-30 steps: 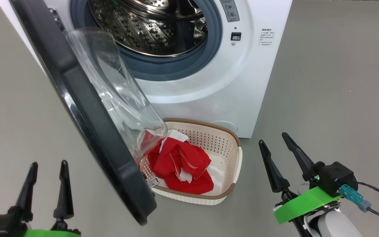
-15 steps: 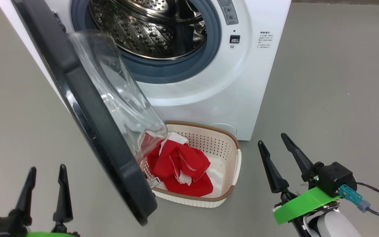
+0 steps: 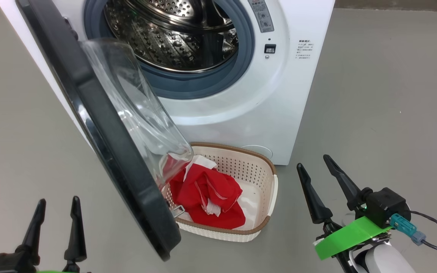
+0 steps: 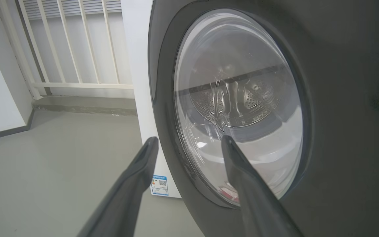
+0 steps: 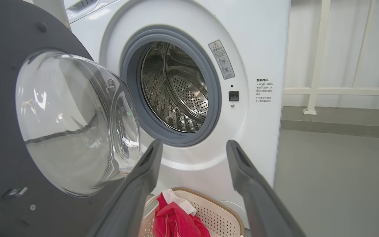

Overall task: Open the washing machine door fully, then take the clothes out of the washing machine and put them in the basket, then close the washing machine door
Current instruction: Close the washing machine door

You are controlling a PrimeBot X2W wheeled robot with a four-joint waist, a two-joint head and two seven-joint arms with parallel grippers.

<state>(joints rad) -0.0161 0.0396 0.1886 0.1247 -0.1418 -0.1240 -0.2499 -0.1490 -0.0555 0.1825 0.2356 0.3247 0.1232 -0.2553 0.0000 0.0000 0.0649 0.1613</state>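
The washing machine (image 3: pixel 279 94) stands with its steel drum (image 3: pixel 173 34) bare. The washing machine door (image 3: pixel 104 129) hangs open toward me, its glass bowl (image 3: pixel 139 113) bulging right. In front sits the basket (image 3: pixel 249 167), and the red clothes (image 3: pixel 207 193) with white trim lie in it. My left gripper (image 3: pixel 59 200) is open at the lower left, outside the door. The left wrist view shows that gripper (image 4: pixel 189 139) facing the door's outer glass (image 4: pixel 239 105). My right gripper (image 3: pixel 312 160) is open to the right of the basket. In the right wrist view it (image 5: pixel 194 142) faces the drum (image 5: pixel 176 89), above the clothes (image 5: pixel 173 220).
Grey floor (image 3: pixel 385 113) spreads to the right of the machine and behind the door on the left. A white railing (image 4: pixel 77 49) and a wall stand behind the machine. The open door's lower edge (image 3: pixel 165 246) overhangs the basket's left end.
The whole head picture has slid down a little, so the camera has moved. Door, basket and clothes keep their places. Both grippers stay open.
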